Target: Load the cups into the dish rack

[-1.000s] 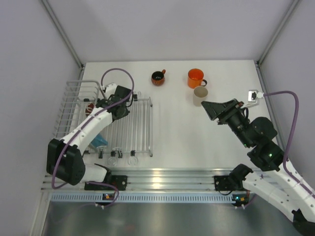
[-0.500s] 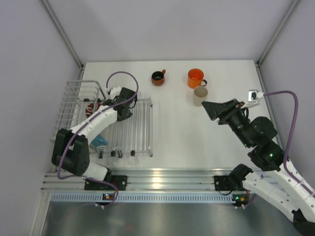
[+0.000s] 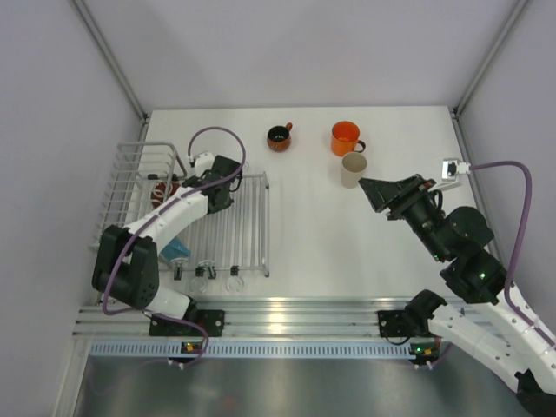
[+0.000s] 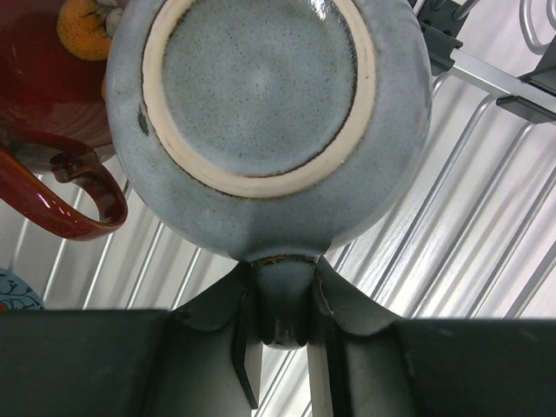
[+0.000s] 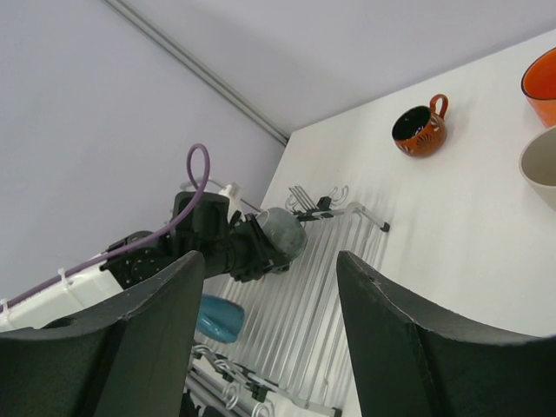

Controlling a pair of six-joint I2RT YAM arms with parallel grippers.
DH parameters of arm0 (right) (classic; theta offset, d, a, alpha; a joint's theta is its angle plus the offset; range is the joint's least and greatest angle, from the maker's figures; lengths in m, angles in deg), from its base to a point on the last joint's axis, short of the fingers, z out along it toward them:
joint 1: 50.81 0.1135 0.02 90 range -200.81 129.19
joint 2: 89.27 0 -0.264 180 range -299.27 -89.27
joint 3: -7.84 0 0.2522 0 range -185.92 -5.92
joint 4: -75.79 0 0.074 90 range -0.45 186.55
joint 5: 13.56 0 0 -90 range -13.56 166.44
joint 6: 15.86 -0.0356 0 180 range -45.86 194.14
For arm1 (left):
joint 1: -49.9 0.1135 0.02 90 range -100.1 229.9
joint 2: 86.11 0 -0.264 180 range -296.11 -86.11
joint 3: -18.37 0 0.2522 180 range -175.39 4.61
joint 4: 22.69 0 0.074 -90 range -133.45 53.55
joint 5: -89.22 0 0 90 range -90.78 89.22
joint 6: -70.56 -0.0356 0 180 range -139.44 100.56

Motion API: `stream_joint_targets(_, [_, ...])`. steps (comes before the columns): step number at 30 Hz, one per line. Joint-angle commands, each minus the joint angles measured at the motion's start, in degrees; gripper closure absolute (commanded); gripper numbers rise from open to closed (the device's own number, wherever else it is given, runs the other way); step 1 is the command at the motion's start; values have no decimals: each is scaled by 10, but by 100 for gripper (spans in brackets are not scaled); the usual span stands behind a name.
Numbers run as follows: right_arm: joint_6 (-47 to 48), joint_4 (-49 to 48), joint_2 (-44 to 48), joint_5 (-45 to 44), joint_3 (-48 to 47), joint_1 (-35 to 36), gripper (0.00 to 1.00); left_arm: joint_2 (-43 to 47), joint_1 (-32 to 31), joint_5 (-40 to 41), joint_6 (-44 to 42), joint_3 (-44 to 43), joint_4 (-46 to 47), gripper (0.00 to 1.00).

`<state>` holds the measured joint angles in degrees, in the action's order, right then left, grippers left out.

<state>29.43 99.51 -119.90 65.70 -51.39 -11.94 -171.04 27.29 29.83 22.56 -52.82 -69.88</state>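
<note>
- Top external: I count two of six loaded. The red mug (image 3: 162, 188) looks to be lying in the basket end of the rack (image 3: 248, 234), though the wires blur it.
- The dark mug (image 3: 279, 137), orange mug (image 3: 346, 137) and beige mug (image 3: 353, 168) stand on the table (image 3: 330, 252), well apart from the rack and not yet loaded.
- My left gripper (image 3: 229, 182) hangs over the slats, and the arm hides its load from here. My right gripper (image 3: 372, 191) sits near the beige mug.
- Left wrist: the jaws pinch the handle of the grey mug (image 4: 269, 113). Its base faces the lens, over the slats and just beside the red mug. I cannot tell whether it rests on the wires yet.
- Right wrist: the jaws are spread wide on nothing. The orange and beige mugs are cut off at the right edge, and a teal cup is in the rack.
</note>
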Motion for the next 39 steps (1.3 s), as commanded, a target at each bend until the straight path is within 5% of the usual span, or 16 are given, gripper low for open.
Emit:
stream_joint_targets(1, [9, -6, -1, -10, -28, -2, 37, 38, -2, 27, -6, 6, 28, 78])
stream_joint_targets(12, [-3, -1, -6, -1, -30, -2, 37, 58, -2, 7, 0, 33, 28, 46])
stream_joint_targets(26, [21, 52, -36, 4, -38, -2, 35, 137, -2, -34, -47, -28, 8, 35])
stream_joint_targets(33, [61, 107, -106, -22, -57, -3, 38, 189, -2, -162, -91, -60, 14, 34])
stream_joint_targets(39, [97, 111, -128, -79, -59, -11, 41, 225, -2, -390, -104, -59, 88, 34])
